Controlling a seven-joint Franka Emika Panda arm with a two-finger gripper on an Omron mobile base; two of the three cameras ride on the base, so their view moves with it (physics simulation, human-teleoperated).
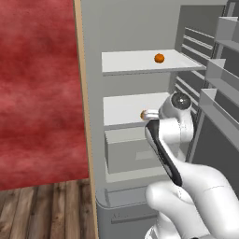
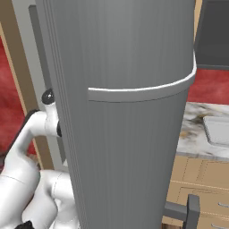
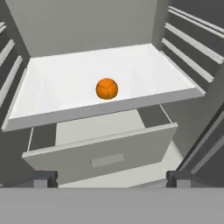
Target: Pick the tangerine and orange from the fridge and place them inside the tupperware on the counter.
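Fridge: the fridge point(image 1: 140, 28) stands open in the left base view, pale grey inside, with two white shelves, a grey drawer and door racks at the right.
Upper fruit: a small orange fruit point(image 1: 159, 58) sits on the upper shelf point(image 1: 135, 60), toward its right front; which of the two it is, I cannot tell.
Lower fruit: a second orange fruit point(image 3: 106, 89) lies on the lower shelf point(image 3: 65, 83), near its front edge and about midway across; in the left base view it is partly hidden behind the arm point(image 1: 186, 186).
Fruit and fingers: in the hand view this fruit is ahead of the fingers point(image 3: 43, 178), about centred between them and well apart from both.
Fingers: spread wide, nothing between them, touching nothing.
Pointing: both fruits are round, so no long axis shows; the lower one shows faint segment lines meeting on the face toward the hand camera.
Drawer: the grey drawer point(image 3: 100, 153) sits below the lower shelf, pulled out past its front edge.
Tabletop: in the right base view the marble tabletop point(image 2: 192, 129) lies past the fridge door point(image 2: 125, 112), with the tupperware point(image 2: 218, 129) on it at the right edge.
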